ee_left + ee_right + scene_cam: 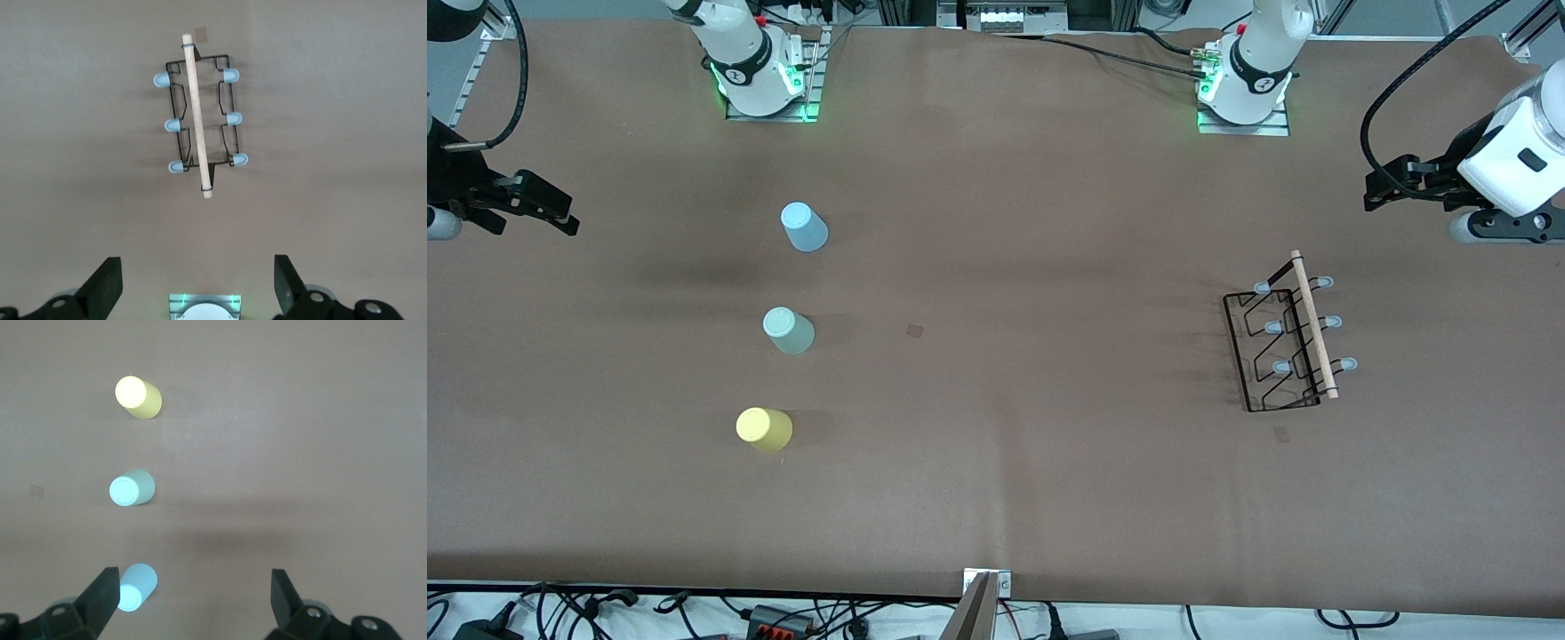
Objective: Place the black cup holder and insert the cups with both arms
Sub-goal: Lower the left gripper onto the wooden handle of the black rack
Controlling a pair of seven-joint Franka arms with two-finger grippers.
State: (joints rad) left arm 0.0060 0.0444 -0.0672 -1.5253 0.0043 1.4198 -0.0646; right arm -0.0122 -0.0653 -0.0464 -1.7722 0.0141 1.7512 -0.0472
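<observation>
Black cup holder (1285, 342) stands on the brown counter (1032, 480) toward the left arm's end, its wooden rod handle (1314, 324) on top and its pale grey-blue pegs (1274, 327) sticking out in two rows of three. Taking the counter's middle as the dial centre in the front view, the holder sits at about three o'clock, and the three cups, all upside down, line up on the nine o'clock side: the light blue cup (804, 226) nearest ten o'clock, the mint green cup (788, 331) at nine, the yellow cup (764, 428) toward eight, each well apart from its neighbours. Nothing is gripped yet, so I judge the task to be at its very start, with the holder still to be placed. The left pincer (1392, 185) hangs over the counter near the left arm's end, at the holder's one o'clock, its fingers spread wide with nothing between them. The right pincer (547, 206) hangs over the counter's edge at the right arm's end, likewise wide and empty. The next move likely calls for the left pincer to come down over the rod handle and close across it, squarely enough that the light rack does not tip.
</observation>
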